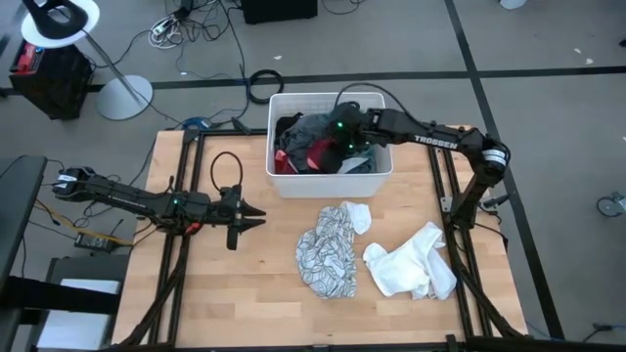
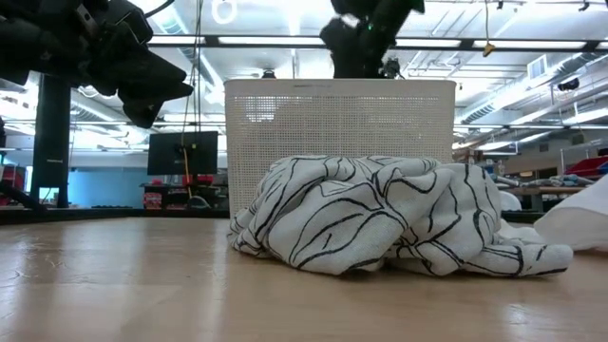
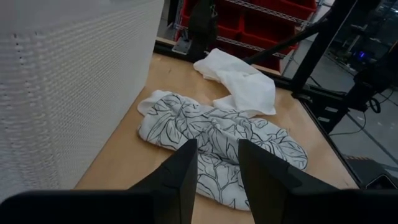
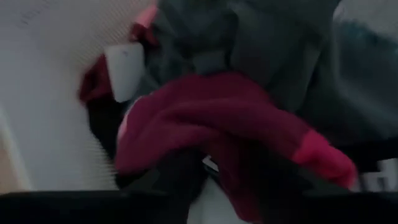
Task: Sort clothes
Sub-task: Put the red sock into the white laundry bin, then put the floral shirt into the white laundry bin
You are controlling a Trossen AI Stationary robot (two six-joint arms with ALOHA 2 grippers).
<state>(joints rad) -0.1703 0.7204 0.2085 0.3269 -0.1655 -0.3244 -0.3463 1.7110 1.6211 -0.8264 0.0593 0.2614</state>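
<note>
A white bin [image 1: 333,182] at the table's far middle holds a heap of clothes: dark, grey [image 1: 311,127] and red [image 1: 323,154] pieces. My right gripper [image 1: 335,137] reaches down into the bin. Its fingers stand apart over the red garment [image 4: 211,118]. A white cloth with a black leaf pattern [image 1: 328,252] lies crumpled on the table in front of the bin. A plain white cloth [image 1: 411,262] lies to its right. My left gripper [image 1: 259,215] hangs open and empty above the table, left of the patterned cloth [image 3: 217,130]. My right gripper is close over the red garment [image 4: 186,143] in the bin, coming from above. The red cloth fills the space in front of the fingers, and I cannot tell whether they touch it.
The bin's perforated wall [image 3: 56,81] stands close beside my left gripper. In the low view the patterned cloth [image 2: 380,214] lies in front of the bin [image 2: 332,133]. There is bare wood on the table's left half [image 1: 196,293]. Black frame rails run along both table sides.
</note>
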